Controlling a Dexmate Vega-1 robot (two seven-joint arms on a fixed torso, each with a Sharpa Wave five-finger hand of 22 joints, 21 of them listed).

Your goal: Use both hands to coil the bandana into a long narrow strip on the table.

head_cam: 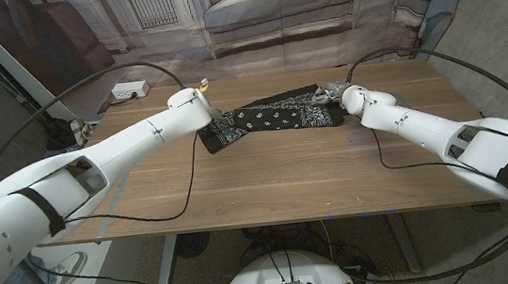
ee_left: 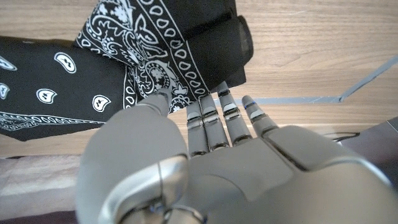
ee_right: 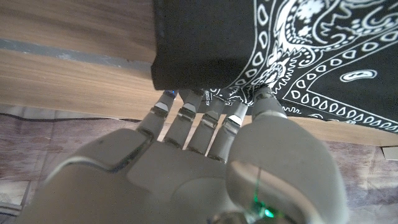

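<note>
A black bandana printed with white paisley and teardrop motifs lies across the far middle of the wooden tabletop, partly folded into a band running left to right, its left end turned over into a darker flap and its far-right corner rising in a point toward the far edge; the cloth is rumpled rather than flat, with bordered hems showing along the folds; the left hand meets the bandana's left end, and the left wrist view shows the left hand with thumb and fingertips pressed on a folded edge of the bandana, pinching the cloth; the right hand is at the bandana's right end, and the right wrist view shows the right hand with fingertips tucked under a plain black fold of the bandana and the thumb on the patterned part, gripping it; the tabletop is pale brown wood grain, crossed by thin black cables; beyond its far edge hangs a backdrop pictured with a grey sofa; a white power strip sits on the tabletop at its far-left corner.
</note>
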